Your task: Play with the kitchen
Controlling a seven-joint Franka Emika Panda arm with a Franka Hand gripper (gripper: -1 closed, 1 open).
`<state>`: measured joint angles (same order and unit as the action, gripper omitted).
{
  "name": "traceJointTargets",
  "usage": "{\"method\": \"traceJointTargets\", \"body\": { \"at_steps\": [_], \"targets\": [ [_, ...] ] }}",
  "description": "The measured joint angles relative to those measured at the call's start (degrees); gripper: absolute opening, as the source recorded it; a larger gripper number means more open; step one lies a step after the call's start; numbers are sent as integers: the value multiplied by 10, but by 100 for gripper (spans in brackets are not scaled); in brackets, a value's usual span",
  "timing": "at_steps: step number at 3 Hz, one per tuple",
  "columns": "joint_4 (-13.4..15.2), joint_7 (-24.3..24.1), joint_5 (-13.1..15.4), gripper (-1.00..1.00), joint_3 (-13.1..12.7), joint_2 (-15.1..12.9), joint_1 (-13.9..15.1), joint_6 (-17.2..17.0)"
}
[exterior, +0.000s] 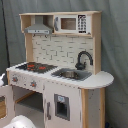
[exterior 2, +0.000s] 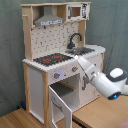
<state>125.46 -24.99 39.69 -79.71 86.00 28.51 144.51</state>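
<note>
Against a grey curtain stands the tall white and light-wood toy kitchen (exterior 2: 60,60), rigid and likely light enough to tip, best handled by knobs or its open oven door (exterior 2: 60,102); whether the white arm's gripper (exterior 2: 76,61) is spread, I cannot tell.

Stove (exterior 2: 52,59) left of sink (exterior 2: 82,50) in the second exterior view, faucet (exterior 2: 75,38) behind sink, hood (exterior 2: 49,21) above stove, arm (exterior 2: 97,77) before kitchen (exterior 2: 37,80)
</note>
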Motion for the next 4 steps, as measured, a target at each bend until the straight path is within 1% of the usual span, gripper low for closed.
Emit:
{"method": "traceJointTargets", "body": {
  "at_steps": [1, 2, 3, 4],
  "targets": [
    [30, -48, 0, 100, -36, -1, -22, -5],
    [60, -101, 0, 100, -61, -3, -37, -3],
    [93, -154, 0, 100, -70, -4, -46, 13],
    [124, -196, 0, 100, -70, -6, -47, 43]
  ]
}}
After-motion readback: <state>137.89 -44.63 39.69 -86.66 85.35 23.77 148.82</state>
